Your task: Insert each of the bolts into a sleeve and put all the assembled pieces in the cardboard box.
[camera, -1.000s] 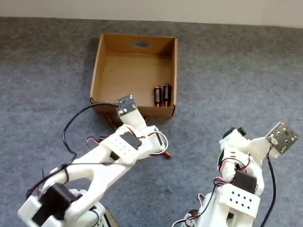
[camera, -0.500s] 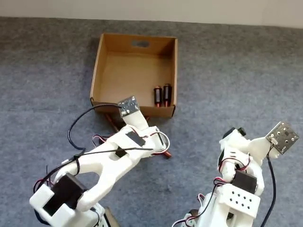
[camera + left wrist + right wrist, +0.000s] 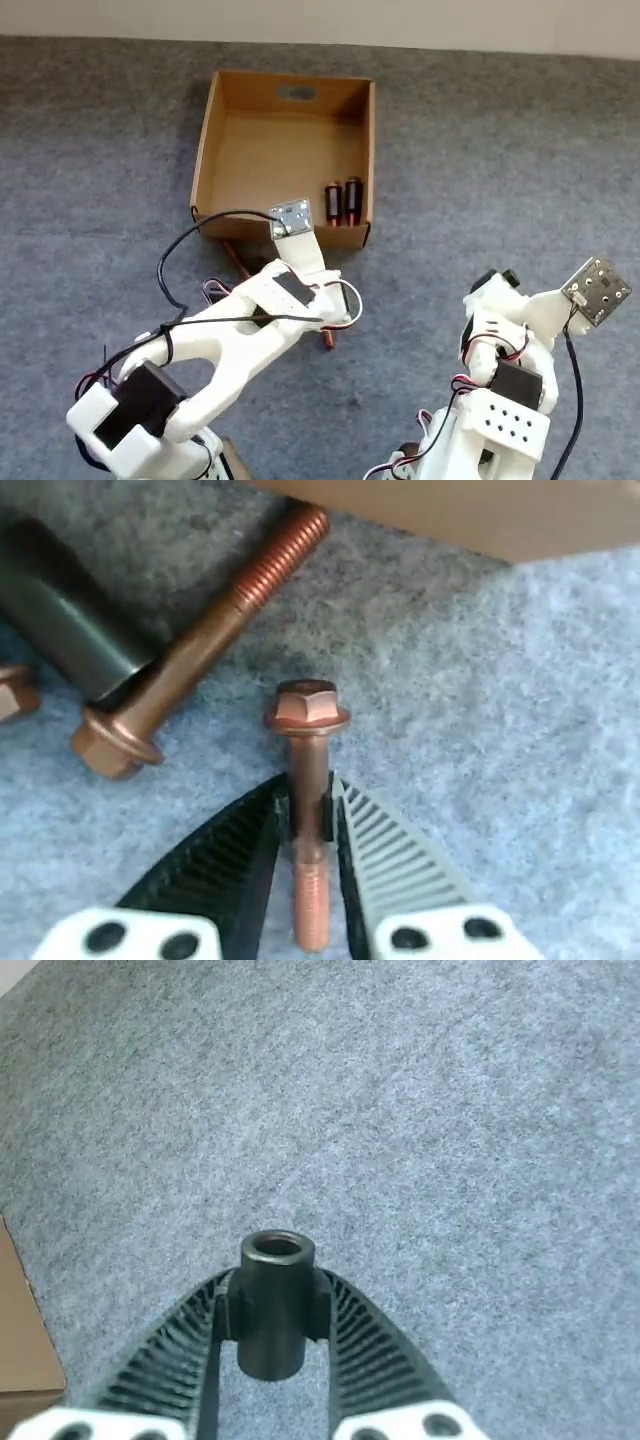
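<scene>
Right arm: mine, folded up at the near right, wrist raised, well apart from the box.
Right gripper [image 3: 275,1285]: closed narrow on a dark sleeve [image 3: 276,1260]; its open bore faces away from my wrist, with grey carpet [image 3: 450,1110] beyond.
Left arm: stretched from the near left on a diagonal toward the box's near wall, wrist low over the carpet.
Left gripper [image 3: 310,792]: pinched on a copper bolt [image 3: 307,718] by the shank. The hex head points away from me and the threaded end sits back between my fingers.
Loose parts: a second bolt [image 3: 200,645] lies flat on the carpet just past the held one, right beside a loose sleeve [image 3: 60,620]; both are near the box's near wall.
Cardboard box [image 3: 207,140]: far centre, open top, hand hole in the far wall.
Inside the box: two assembled pieces [image 3: 343,201] side by side in the near right corner, by the right wall.
</scene>
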Action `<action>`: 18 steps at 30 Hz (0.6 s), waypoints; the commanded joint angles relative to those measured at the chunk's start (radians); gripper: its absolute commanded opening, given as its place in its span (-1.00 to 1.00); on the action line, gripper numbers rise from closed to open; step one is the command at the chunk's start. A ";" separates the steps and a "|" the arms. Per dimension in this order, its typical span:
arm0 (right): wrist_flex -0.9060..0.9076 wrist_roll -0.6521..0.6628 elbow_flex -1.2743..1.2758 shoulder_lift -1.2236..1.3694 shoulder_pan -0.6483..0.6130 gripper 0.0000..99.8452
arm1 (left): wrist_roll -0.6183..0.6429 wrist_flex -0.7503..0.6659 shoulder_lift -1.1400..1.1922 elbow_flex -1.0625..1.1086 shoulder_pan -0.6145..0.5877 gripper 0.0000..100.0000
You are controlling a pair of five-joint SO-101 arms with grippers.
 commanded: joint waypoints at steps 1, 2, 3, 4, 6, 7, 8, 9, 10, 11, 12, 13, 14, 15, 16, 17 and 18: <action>-0.021 0.000 -0.024 -0.015 -0.010 -0.98 | -0.017 0.025 0.007 -0.007 0.021 -0.98; -0.021 0.000 -0.024 -0.015 -0.010 -0.98 | -0.017 0.025 0.007 -0.008 0.022 -0.98; -0.021 0.000 -0.024 -0.015 -0.010 -0.98 | -0.021 0.025 0.007 -0.008 0.025 -0.98; -0.021 0.000 -0.024 -0.015 -0.010 -0.98 | -0.048 0.025 0.005 -0.008 0.028 -0.98; -0.021 0.000 -0.024 -0.015 -0.010 -0.98 | -0.130 0.046 -0.016 -0.008 0.030 -0.98; -0.021 0.000 -0.024 -0.015 -0.010 -0.98 | -0.172 0.080 -0.042 -0.008 0.030 -0.98; -0.021 0.000 -0.024 -0.015 -0.010 -0.98 | -0.216 0.127 -0.076 -0.010 0.030 -0.98; -0.021 0.000 -0.024 -0.015 -0.010 -0.98 | -0.273 0.183 -0.116 -0.012 0.028 -0.98; -0.021 0.000 -0.024 -0.015 -0.010 -0.98 | -0.341 0.229 -0.156 -0.012 0.022 -0.98; -0.021 0.000 -0.024 -0.015 -0.010 -0.98 | -0.423 0.273 -0.200 -0.012 0.021 -0.98; -0.021 0.000 -0.024 -0.015 -0.010 -0.98 | -0.512 0.313 -0.234 -0.010 0.021 -0.98; -0.021 0.000 -0.024 -0.015 -0.010 -0.98 | -0.606 0.350 -0.268 -0.007 0.021 -0.97; -0.021 0.000 -0.024 -0.015 -0.010 -0.98 | -0.698 0.381 -0.294 -0.005 0.021 -0.97; -0.021 0.000 -0.024 -0.015 -0.010 -0.98 | -0.796 0.402 -0.312 -0.005 0.021 -0.97; -0.021 0.000 -0.024 -0.015 -0.010 -0.98 | -0.891 0.411 -0.318 -0.005 0.021 -0.97; -0.021 0.000 -0.024 -0.015 -0.010 -0.98 | -0.980 0.407 -0.320 -0.005 0.021 -0.98; -0.021 0.000 -0.024 -0.015 -0.010 -0.98 | -1.056 0.399 -0.320 -0.005 0.021 -0.98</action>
